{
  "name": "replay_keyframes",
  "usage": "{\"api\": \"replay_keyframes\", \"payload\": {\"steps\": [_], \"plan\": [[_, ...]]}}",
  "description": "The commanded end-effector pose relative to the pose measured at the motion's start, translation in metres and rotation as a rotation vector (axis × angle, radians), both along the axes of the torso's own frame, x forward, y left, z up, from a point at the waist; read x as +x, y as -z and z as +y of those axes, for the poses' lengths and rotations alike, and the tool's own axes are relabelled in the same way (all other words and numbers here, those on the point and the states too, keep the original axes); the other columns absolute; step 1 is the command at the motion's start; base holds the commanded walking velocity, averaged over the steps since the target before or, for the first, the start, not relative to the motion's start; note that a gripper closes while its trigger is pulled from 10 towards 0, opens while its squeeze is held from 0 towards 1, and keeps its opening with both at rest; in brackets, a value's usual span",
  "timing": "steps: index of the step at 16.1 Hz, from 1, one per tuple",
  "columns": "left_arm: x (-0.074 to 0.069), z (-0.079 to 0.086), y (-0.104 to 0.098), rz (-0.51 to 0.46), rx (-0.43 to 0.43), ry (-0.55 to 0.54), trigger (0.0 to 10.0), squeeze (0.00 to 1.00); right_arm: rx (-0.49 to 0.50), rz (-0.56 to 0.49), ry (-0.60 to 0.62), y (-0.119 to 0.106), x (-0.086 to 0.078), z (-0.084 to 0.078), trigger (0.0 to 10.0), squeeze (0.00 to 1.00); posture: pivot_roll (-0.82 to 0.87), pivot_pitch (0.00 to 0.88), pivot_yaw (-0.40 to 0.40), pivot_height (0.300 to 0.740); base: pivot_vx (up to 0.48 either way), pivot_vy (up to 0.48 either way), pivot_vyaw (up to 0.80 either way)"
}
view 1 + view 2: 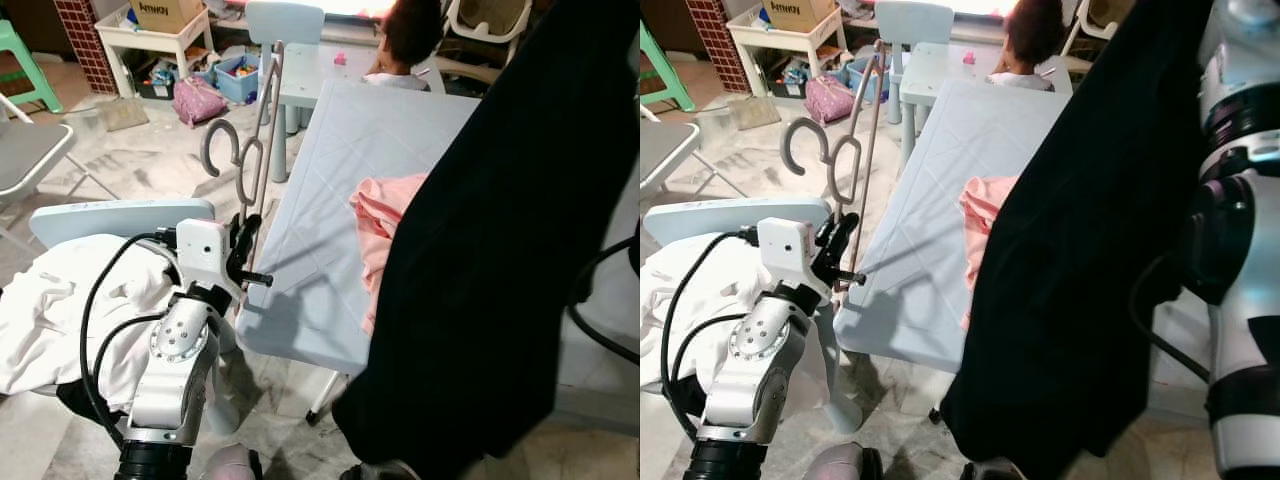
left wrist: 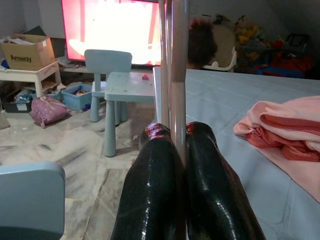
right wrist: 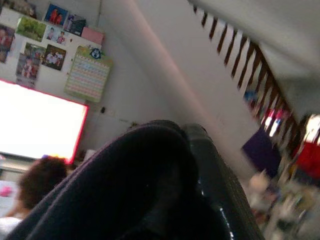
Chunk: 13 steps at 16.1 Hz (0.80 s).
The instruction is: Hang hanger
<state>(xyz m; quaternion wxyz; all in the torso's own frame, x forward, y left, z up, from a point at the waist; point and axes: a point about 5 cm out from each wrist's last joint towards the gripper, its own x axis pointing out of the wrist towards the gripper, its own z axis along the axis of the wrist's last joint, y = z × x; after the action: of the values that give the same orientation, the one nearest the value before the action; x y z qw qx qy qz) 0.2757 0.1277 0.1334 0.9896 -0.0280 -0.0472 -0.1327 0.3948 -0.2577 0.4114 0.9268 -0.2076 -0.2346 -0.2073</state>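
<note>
My left gripper (image 1: 243, 245) stands at the near left corner of the pale blue table (image 1: 330, 150), shut on the lower bar of a grey-pink hanger (image 1: 262, 120). The hanger points upward, its hook (image 1: 217, 145) curling to the left. In the left wrist view the two black fingers (image 2: 155, 170) pinch the hanger's rods (image 2: 178, 75). A large black garment (image 1: 500, 240) hangs down on the right over the table's edge. My right arm (image 1: 1240, 200) is raised beside it. In the right wrist view the right gripper (image 3: 185, 135) is shut with the black garment's cloth (image 3: 125, 175) between its fingers.
A folded pink cloth (image 1: 385, 215) lies on the table by the black garment. A person (image 1: 405, 40) sits at the table's far end. White clothes (image 1: 60, 300) are heaped on a chair at my left. A small blue table (image 1: 305, 65), chair and toy boxes stand behind.
</note>
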Motion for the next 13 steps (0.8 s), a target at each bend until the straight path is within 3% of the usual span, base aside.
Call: {"api": "replay_keyframes", "payload": {"steps": [1,2,4,5,6,8,11,12,13], "plan": [[-0.001,-0.003,-0.008,-0.031,-0.002,0.003,10.0,0.00,-0.068,-0.005,-0.003,-0.004,0.000,0.004,10.0,0.00,0.01,0.008,-0.077,0.740,0.000,0.000,0.00],[-0.001,-0.004,-0.008,-0.032,-0.003,0.005,10.0,0.00,-0.091,0.081,-0.027,0.018,0.007,0.007,10.0,0.00,0.01,0.008,-0.077,0.740,0.000,0.000,0.00],[-0.001,-0.006,-0.009,-0.035,-0.006,0.010,10.0,0.00,-0.169,0.352,-0.099,0.084,0.020,0.016,10.0,0.00,0.01,0.009,-0.076,0.740,0.000,0.000,0.00],[-0.001,-0.006,-0.008,-0.033,-0.006,0.011,10.0,0.00,-0.187,0.467,-0.138,0.113,0.023,0.019,10.0,0.00,0.01,0.009,-0.073,0.740,0.000,0.000,0.00],[-0.001,-0.006,-0.008,-0.032,-0.006,0.012,10.0,0.00,-0.168,0.515,-0.165,0.128,0.023,0.020,10.0,0.00,0.01,0.009,-0.073,0.740,0.000,0.000,0.00],[-0.002,-0.008,-0.007,-0.028,-0.006,0.026,10.0,0.00,-0.155,0.718,-0.295,0.190,0.016,0.026,10.0,0.00,0.01,0.008,-0.070,0.740,0.000,0.000,0.00],[-0.002,-0.010,-0.006,-0.022,-0.002,0.045,10.0,0.00,-0.189,0.833,-0.424,0.219,0.007,0.029,10.0,0.00,0.01,0.008,-0.070,0.740,0.000,0.000,0.00],[-0.002,-0.011,-0.006,-0.020,-0.001,0.048,10.0,0.00,-0.199,0.841,-0.446,0.222,0.006,0.029,10.0,0.43,0.01,0.008,-0.070,0.740,0.000,0.000,0.00],[-0.002,-0.012,-0.004,-0.015,0.005,0.059,10.0,0.00,-0.199,0.868,-0.471,0.230,0.002,0.027,10.0,1.00,-0.01,0.000,-0.061,0.740,0.000,0.000,0.00]]}}
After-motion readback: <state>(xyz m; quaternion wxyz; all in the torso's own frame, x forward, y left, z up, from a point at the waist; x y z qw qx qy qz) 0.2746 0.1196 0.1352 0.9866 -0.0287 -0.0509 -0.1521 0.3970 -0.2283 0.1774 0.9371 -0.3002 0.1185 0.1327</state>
